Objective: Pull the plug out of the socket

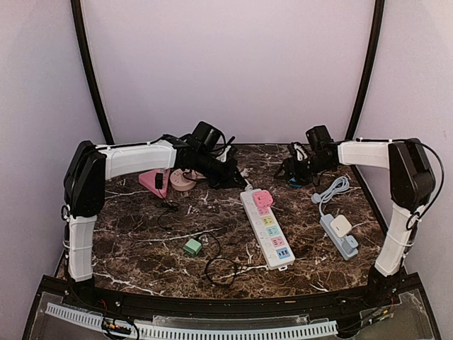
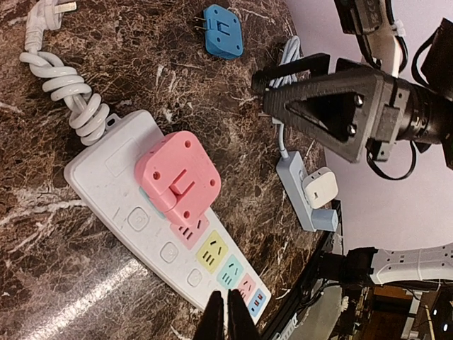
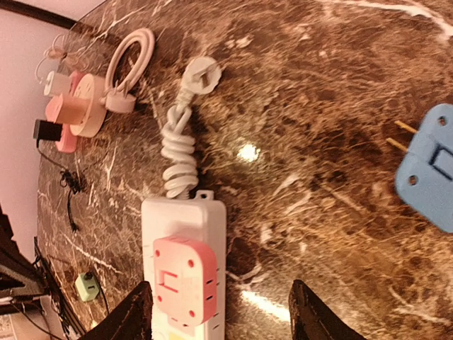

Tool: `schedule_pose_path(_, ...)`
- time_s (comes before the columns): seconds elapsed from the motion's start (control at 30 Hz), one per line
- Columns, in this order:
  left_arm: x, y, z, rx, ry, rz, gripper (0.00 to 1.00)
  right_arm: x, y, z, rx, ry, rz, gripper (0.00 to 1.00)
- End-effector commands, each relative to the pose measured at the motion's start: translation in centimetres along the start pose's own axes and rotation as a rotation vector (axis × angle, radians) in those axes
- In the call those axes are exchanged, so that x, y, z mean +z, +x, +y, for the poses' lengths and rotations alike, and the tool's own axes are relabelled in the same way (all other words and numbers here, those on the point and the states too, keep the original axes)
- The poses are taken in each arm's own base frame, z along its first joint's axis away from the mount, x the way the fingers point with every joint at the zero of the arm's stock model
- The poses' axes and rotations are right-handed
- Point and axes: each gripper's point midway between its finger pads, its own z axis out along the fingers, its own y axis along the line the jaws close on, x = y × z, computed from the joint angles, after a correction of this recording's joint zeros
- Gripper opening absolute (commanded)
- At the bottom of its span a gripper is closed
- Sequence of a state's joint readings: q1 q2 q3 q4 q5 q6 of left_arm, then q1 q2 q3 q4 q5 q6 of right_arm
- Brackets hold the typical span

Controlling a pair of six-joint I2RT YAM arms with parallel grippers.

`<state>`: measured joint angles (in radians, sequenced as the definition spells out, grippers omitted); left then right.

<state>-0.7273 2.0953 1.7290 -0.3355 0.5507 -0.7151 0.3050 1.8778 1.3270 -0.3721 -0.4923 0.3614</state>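
A: Plug?
B: Pink square adapter (image 2: 177,180), sitting plugged into the white power strip (image 2: 106,177) near its cord end. Blue adapter (image 2: 224,30) is lying loose beyond.
A: Claws?
B: Right claw (image 3: 221,285) is hanging open, holding nothing. Left claw (image 2: 226,301) is pinching shut, empty.
A: Surroundings?
B: Brown marbled desk (image 1: 141,241), lilac walls (image 1: 233,64).

Robot test booth in a lab: plain lilac walls (image 1: 226,64), black curved poles (image 1: 90,71), dark marble-look table (image 1: 141,248) with two robot arms (image 1: 134,159) bolted at near edge, slotted cable duct (image 1: 233,332) below.
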Motion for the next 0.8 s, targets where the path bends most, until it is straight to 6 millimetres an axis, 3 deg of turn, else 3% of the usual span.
schedule_pose_path(0.0, 1.1, 0.4, 0.5, -0.019, 0.024, 0.021, 0.03, 0.9, 1.9, 2.8, -0.025, -0.115, 0.021, 0.64)
schedule_pose_path(0.2, 3.0, 0.2, 1.7, -0.035, 0.023, 0.033, 0.03, 3.2, 4.5, 3.7, -0.01, -0.163, 0.078, 0.66)
schedule_pose_path(0.43, 5.0, 0.3, 3.0, -0.065, 0.04, 0.046, 0.03, 5.0, 5.9, 4.0, 0.004, -0.161, 0.129, 0.62)
schedule_pose_path(0.7, 6.6, 0.3, 3.9, -0.088, 0.049, 0.055, 0.03, 5.7, 6.7, 3.4, 0.024, -0.152, 0.159, 0.61)
schedule_pose_path(0.77, 6.9, 0.4, 4.3, -0.093, 0.039, 0.061, 0.03, 5.6, 6.8, 3.6, 0.023, -0.161, 0.163, 0.54)
